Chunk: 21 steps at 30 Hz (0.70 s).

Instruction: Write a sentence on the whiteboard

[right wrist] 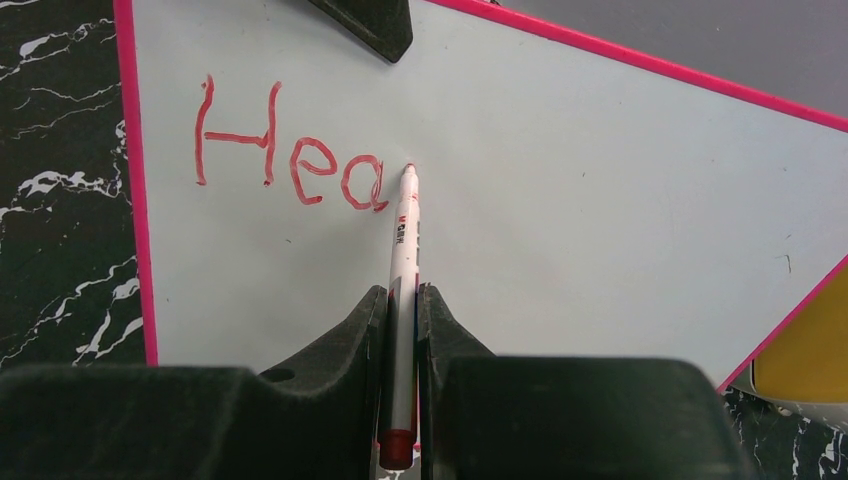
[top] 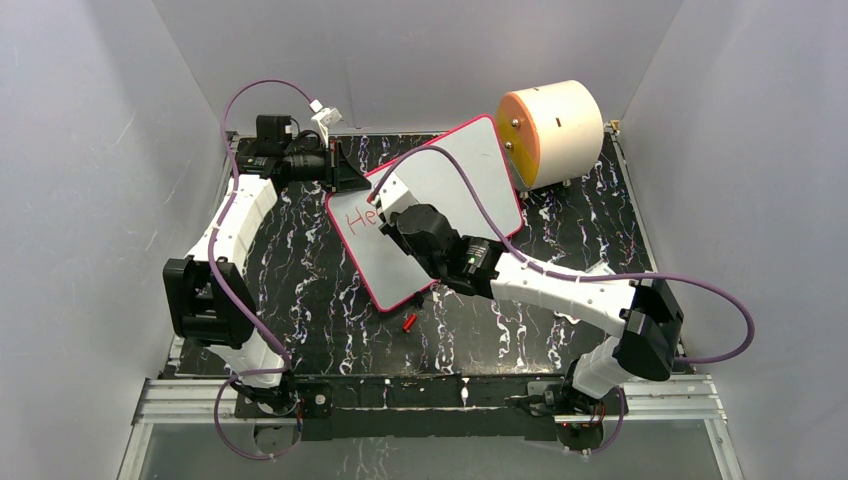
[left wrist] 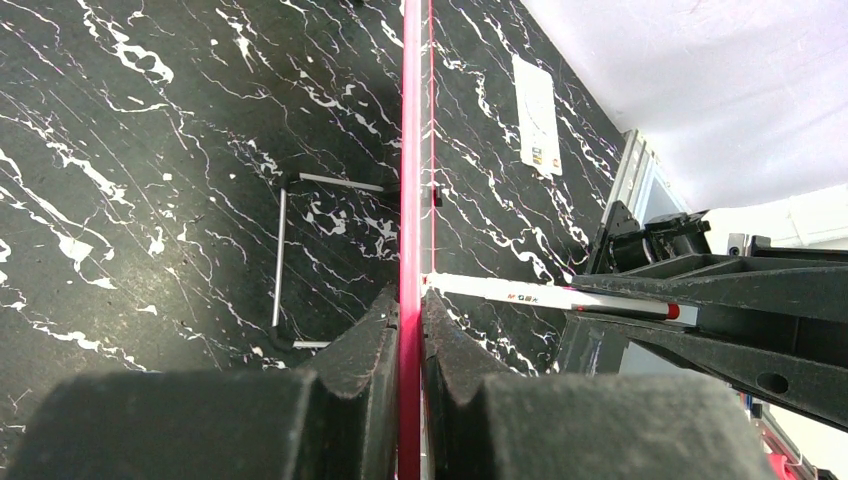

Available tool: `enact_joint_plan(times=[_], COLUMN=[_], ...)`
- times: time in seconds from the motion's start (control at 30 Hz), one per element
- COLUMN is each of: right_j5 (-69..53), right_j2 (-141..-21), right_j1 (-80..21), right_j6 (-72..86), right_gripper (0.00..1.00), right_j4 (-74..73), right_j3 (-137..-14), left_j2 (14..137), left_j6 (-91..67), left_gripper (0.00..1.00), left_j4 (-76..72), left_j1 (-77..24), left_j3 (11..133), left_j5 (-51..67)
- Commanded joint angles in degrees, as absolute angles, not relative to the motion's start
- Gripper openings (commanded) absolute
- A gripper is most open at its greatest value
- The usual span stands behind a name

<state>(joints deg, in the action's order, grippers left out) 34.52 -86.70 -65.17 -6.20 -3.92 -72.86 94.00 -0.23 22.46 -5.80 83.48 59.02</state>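
Mid-word on the whiteboard (right wrist: 600, 200), with the marker (right wrist: 403, 250) tip touching the surface just right of the last letter. Right gripper (right wrist: 402, 295) clamped on the marker barrel. Left gripper (left wrist: 410, 300) pinched tight on the whiteboard's pink rim, holding it tilted up off the counter (top: 330, 320), mid-scene and near the cream cylinder (top: 555, 130).

For a clean next letter:
- Press lightly and evenly, enough for a solid line without pushing the board back.
- Hold the left grip rigid against any swing under the strokes.
- Start a small gap right of the "a", matching its height and baseline.
- Use the ample blank space toward the right rim, without cramping.

Legible in red: "Hea", the start of the sentence (right wrist: 290, 150). Small red and black print on the marker barrel, too fine to read. Likewise the sticker (left wrist: 537, 115) on the counter.
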Motion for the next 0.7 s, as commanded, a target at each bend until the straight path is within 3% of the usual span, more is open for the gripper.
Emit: enact_joint_plan(times=[0.0,0.67], right_j5=[34.3,34.1], right_j2=[-87.27,-87.27], right_j1=[-64.53,-64.44], right_j6=[-5.84,-3.64], right_gripper=[0.0,0.0], right_j4=[-0.71,-9.03], right_j3=[-75.32,-76.95], left_j2=[93.8,93.81], left_j6=[0.38,0.39], left_gripper=[0.0,0.0], left_j4=[25.08,24.88], left_j1=[-6.42,-6.42], left_j3=[82.15,82.17], left_j5=[59.8,59.46])
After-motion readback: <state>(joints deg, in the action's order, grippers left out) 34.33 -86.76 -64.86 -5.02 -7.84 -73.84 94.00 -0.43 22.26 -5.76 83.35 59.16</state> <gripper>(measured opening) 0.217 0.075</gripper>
